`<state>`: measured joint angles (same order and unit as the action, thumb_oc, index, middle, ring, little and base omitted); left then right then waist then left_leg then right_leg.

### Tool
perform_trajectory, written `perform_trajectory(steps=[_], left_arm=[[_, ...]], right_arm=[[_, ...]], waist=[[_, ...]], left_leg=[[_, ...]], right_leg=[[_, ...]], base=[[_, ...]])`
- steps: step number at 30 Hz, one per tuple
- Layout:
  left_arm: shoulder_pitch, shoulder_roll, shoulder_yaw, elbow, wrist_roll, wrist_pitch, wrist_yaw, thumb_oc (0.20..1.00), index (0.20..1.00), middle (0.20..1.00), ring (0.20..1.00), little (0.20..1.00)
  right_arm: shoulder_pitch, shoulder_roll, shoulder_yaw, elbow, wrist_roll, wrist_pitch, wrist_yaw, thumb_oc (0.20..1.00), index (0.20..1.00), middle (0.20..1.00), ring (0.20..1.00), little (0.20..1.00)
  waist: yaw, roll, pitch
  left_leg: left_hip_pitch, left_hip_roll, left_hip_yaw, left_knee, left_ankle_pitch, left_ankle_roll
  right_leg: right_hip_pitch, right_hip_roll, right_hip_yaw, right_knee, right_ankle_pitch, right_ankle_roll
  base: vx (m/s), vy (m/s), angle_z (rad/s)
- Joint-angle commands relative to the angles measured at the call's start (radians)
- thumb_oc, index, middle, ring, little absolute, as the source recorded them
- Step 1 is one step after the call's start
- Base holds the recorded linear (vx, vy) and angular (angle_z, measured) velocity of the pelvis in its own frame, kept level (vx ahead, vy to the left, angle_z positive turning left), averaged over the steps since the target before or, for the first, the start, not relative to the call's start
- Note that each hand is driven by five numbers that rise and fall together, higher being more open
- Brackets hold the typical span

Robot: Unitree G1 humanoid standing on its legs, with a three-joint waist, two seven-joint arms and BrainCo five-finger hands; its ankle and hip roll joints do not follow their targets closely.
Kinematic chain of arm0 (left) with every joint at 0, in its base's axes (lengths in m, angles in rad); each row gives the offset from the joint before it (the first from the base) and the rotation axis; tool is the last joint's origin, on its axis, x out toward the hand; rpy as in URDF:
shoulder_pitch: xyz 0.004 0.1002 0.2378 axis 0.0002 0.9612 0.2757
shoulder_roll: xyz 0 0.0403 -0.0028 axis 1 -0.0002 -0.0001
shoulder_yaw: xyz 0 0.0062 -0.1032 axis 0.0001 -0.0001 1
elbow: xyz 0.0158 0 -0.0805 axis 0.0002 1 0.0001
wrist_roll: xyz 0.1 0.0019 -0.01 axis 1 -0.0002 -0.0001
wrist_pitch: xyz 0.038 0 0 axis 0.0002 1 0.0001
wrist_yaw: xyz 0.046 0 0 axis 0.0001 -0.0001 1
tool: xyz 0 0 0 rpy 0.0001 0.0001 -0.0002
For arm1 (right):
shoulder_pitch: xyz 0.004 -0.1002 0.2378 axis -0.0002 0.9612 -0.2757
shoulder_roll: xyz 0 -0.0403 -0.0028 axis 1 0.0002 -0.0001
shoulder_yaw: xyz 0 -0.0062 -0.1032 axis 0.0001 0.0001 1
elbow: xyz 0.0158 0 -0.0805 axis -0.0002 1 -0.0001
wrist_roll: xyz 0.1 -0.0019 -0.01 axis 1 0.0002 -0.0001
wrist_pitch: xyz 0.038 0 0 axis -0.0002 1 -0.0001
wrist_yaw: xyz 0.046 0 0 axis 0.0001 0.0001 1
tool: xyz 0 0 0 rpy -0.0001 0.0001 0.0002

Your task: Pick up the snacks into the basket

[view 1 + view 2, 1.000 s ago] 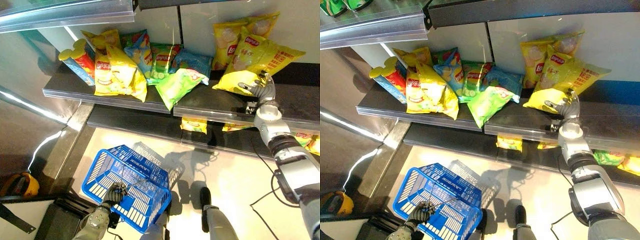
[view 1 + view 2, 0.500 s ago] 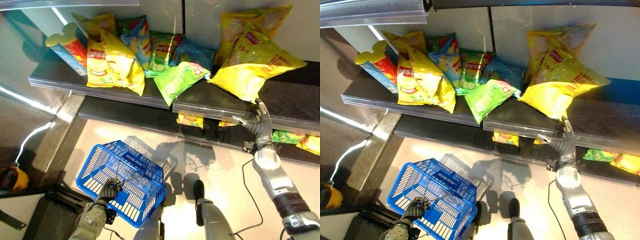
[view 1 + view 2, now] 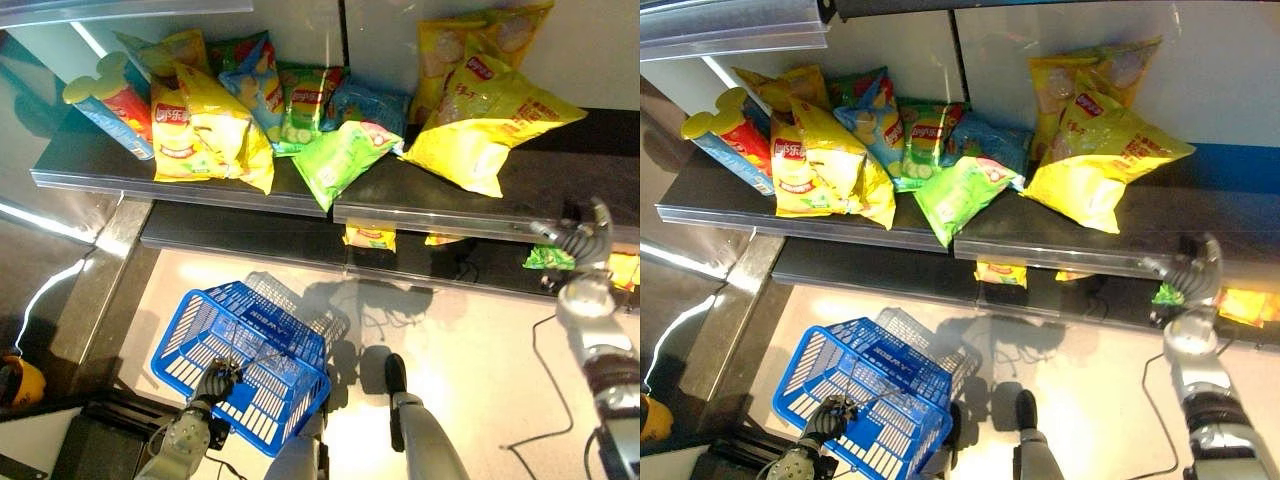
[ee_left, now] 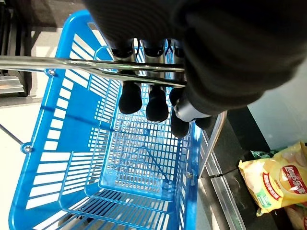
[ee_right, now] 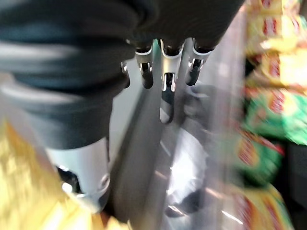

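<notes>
A blue basket [image 3: 245, 365] is held low over the floor by its metal handle [image 4: 96, 64]. The left robot hand [image 3: 215, 383] is clenched round that handle. Nothing is seen inside the basket; its mesh bottom is bare.

The right robot hand [image 3: 583, 240] is seen at the front edge of the shelf [image 3: 200, 185], well to the right of the snacks. Its fingers [image 5: 165, 91] are loosely spread and nothing is held in them.

All the snacks lie on the shelf. A big yellow chip bag [image 3: 490, 120] lies nearest the right robot hand, with a second yellow bag [image 3: 470, 35] behind it. A light green bag [image 3: 345, 160], a blue bag [image 3: 370, 105], another yellow bag [image 3: 210, 130] and a tall can [image 3: 105, 105] are found further left. More bags [image 3: 370, 237] are seen on the lower shelf.

The chip bags are puffy and slippery, so one could be squeezed out of the fingers and dropped on the floor. The basket hangs far from the right robot hand, so a bag could be let go beside it and missed. The basket is tipped, so a bag might also slide out.
</notes>
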<state>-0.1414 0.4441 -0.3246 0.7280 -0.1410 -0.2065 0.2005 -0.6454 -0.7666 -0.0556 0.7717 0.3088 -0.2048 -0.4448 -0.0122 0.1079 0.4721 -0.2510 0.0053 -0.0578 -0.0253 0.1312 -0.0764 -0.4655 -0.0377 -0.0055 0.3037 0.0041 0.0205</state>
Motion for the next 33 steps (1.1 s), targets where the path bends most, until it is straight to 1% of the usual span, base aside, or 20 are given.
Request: perform_trajectory(steps=[1, 2, 3, 4, 6, 7, 8, 9, 10, 16, 22, 23, 25, 31, 32, 33], left_arm=[[0.039, 0.063, -0.009, -0.033, -0.036, -0.044, -0.003, 0.200, 0.200, 0.200, 0.200, 0.200], [0.039, 0.064, -0.019, -0.043, -0.045, -0.047, -0.006, 0.200, 0.200, 0.200, 0.200, 0.200], [0.038, 0.063, -0.018, -0.043, -0.045, -0.047, -0.006, 0.200, 0.200, 0.200, 0.200, 0.200], [0.036, 0.066, -0.029, -0.045, -0.053, -0.046, -0.011, 0.200, 0.200, 0.200, 0.200, 0.200], [0.031, 0.063, -0.032, -0.043, -0.061, -0.045, -0.013, 0.200, 0.200, 0.200, 0.200, 0.200], [0.019, 0.064, -0.043, -0.037, -0.067, -0.043, -0.021, 0.200, 0.200, 0.200, 0.200, 0.200], [0.019, 0.064, -0.042, -0.037, -0.067, -0.043, -0.021, 0.200, 0.200, 0.200, 0.200, 0.200], [0.014, 0.062, -0.047, -0.035, -0.068, -0.042, -0.026, 0.200, 0.200, 0.200, 0.200, 0.200], [0.015, 0.061, -0.048, -0.035, -0.076, -0.040, -0.030, 0.200, 0.200, 0.200, 0.200, 0.200], [0.016, 0.057, -0.049, -0.026, -0.088, -0.036, -0.036, 0.200, 0.200, 0.200, 0.200, 0.200], [-0.005, 0.054, -0.049, -0.022, -0.090, -0.026, -0.024, 0.200, 0.200, 0.200, 0.200, 0.200], [-0.005, 0.054, -0.048, -0.022, -0.090, -0.026, -0.024, 0.200, 0.200, 0.200, 0.200, 0.200], [-0.012, 0.055, -0.050, -0.017, -0.087, -0.023, -0.023, 0.200, 0.200, 0.200, 0.200, 0.200], [-0.019, 0.056, -0.056, -0.011, -0.092, -0.023, -0.021, 0.200, 0.200, 0.200, 0.200, 0.200], [-0.020, 0.055, -0.057, -0.013, -0.095, -0.023, -0.019, 0.200, 0.200, 0.200, 0.200, 0.200], [-0.024, 0.053, -0.061, -0.009, -0.098, -0.021, -0.018, 0.200, 0.200, 0.200, 0.200, 0.200]], right_arm=[[-0.102, -0.098, 0.093, 0.028, 0.029, -0.016, 0.003, 1.000, 1.000, 1.000, 1.000, 1.000], [-0.165, -0.118, 0.122, 0.062, 0.041, -0.013, 0.007, 1.000, 1.000, 1.000, 1.000, 1.000], [-0.170, -0.119, 0.126, 0.066, 0.043, -0.015, 0.009, 1.000, 1.000, 1.000, 1.000, 1.000], [-0.229, -0.137, 0.161, 0.116, 0.067, -0.010, 0.027, 1.000, 1.000, 1.000, 1.000, 1.000], [-0.264, -0.137, 0.182, 0.152, 0.088, -0.011, 0.040, 1.000, 1.000, 1.000, 1.000, 1.000], [-0.316, -0.142, 0.245, 0.181, 0.104, 0.001, 0.092, 1.000, 1.000, 1.000, 1.000, 1.000], [-0.318, -0.142, 0.247, 0.182, 0.104, 0.001, 0.092, 1.000, 1.000, 1.000, 1.000, 1.000], [-0.345, -0.142, 0.280, 0.178, 0.103, 0.008, 0.110, 1.000, 1.000, 1.000, 1.000, 1.000], [-0.380, -0.131, 0.317, 0.155, 0.112, 0.010, 0.130, 1.000, 1.000, 1.000, 1.000, 1.000], [-0.457, -0.083, 0.397, 0.105, 0.110, 0.009, 0.152, 1.000, 1.000, 1.000, 1.000, 1.000], [-0.474, -0.016, 0.438, 0.066, 0.110, 0.020, 0.165, 1.000, 1.000, 1.000, 1.000, 1.000], [-0.473, -0.016, 0.437, 0.065, 0.110, 0.021, 0.164, 1.000, 1.000, 1.000, 1.000, 1.000], [-0.474, 0.008, 0.463, 0.069, 0.092, 0.034, 0.180, 1.000, 1.000, 1.000, 1.000, 1.000], [-0.492, 0.048, 0.488, 0.096, 0.071, 0.043, 0.183, 1.000, 1.000, 1.000, 1.000, 1.000], [-0.498, 0.054, 0.492, 0.101, 0.070, 0.044, 0.184, 0.956, 0.956, 0.956, 0.956, 0.956], [-0.510, 0.072, 0.505, 0.103, 0.059, 0.047, 0.186, 0.429, 0.429, 0.429, 0.429, 0.429]], waist=[[0.004, -0.044, -0.028], [0.009, -0.043, -0.028], [0.007, -0.042, -0.027], [0.015, -0.041, -0.029], [0.016, -0.039, -0.029], [0.020, -0.039, -0.030], [0.019, -0.039, -0.030], [0.022, -0.039, -0.030], [0.026, -0.039, -0.030], [0.033, -0.036, -0.031], [0.043, -0.043, -0.026], [0.042, -0.044, -0.026], [0.048, -0.050, -0.025], [0.055, -0.056, -0.025], [0.056, -0.057, -0.025], [0.057, -0.058, -0.025]], left_leg=[[-0.025, 0.003, -0.004, 0.062, -0.072, -0.020], [-0.024, 0.006, -0.004, 0.061, -0.071, -0.021], [-0.023, 0.006, -0.003, 0.060, -0.071, -0.021], [-0.020, 0.007, -0.006, 0.054, -0.069, -0.022], [-0.020, 0.007, -0.007, 0.051, -0.067, -0.023], [-0.021, 0.009, -0.009, 0.049, -0.063, -0.025], [-0.021, 0.009, -0.009, 0.049, -0.063, -0.025], [-0.022, 0.010, -0.011, 0.047, -0.061, -0.026], [-0.021, 0.011, -0.011, 0.044, -0.059, -0.027], [-0.023, 0.012, -0.023, 0.031, -0.050, -0.030], [-0.031, 0.015, -0.042, 0.032, -0.045, -0.033], [-0.031, 0.015, -0.043, 0.032, -0.045, -0.033], [-0.034, 0.016, -0.052, 0.033, -0.046, -0.034], [-0.036, 0.017, -0.056, 0.034, -0.048, -0.034], [-0.036, 0.018, -0.056, 0.034, -0.048, -0.034], [-0.036, 0.019, -0.057, 0.032, -0.047, -0.034]], right_leg=[[0.056, -0.054, 0.060, -0.060, -0.027, 0.124], [0.054, -0.053, 0.059, -0.057, -0.028, 0.124], [0.054, -0.053, 0.059, -0.057, -0.028, 0.124], [0.055, -0.051, 0.058, -0.058, -0.030, 0.123], [0.053, -0.051, 0.057, -0.057, -0.030, 0.123], [0.051, -0.051, 0.055, -0.053, -0.032, 0.122], [0.051, -0.051, 0.055, -0.053, -0.032, 0.122], [0.049, -0.050, 0.054, -0.051, -0.033, 0.120], [0.046, -0.049, 0.053, -0.046, -0.034, 0.118], [0.039, -0.049, 0.043, -0.037, -0.039, 0.114], [0.033, -0.051, 0.023, -0.015, -0.051, 0.105], [0.033, -0.051, 0.022, -0.014, -0.052, 0.105], [0.033, -0.052, 0.015, -0.008, -0.055, 0.104], [0.029, -0.049, 0.016, -0.003, -0.057, 0.103], [0.028, -0.049, 0.016, -0.002, -0.057, 0.102], [0.027, -0.047, 0.017, -0.001, -0.056, 0.101]], base=[[0.00, 0.000, 0.00], [0.00, 0.000, 0.00], [0.00, 0.000, 0.00], [0.00, 0.000, 0.00], [0.00, -0.017, 0.01], [0.00, -0.034, 0.01], [0.00, -0.039, 0.03], [0.00, 0.000, 0.00], [0.00, 0.000, 0.00], [0.01, -0.013, 0.01], [0.02, -0.038, 0.05], [0.01, -0.039, 0.16], [0.01, -0.035, 0.15], [0.01, -0.020, 0.07], [0.00, 0.000, 0.00], [0.00, 0.000, 0.00]])
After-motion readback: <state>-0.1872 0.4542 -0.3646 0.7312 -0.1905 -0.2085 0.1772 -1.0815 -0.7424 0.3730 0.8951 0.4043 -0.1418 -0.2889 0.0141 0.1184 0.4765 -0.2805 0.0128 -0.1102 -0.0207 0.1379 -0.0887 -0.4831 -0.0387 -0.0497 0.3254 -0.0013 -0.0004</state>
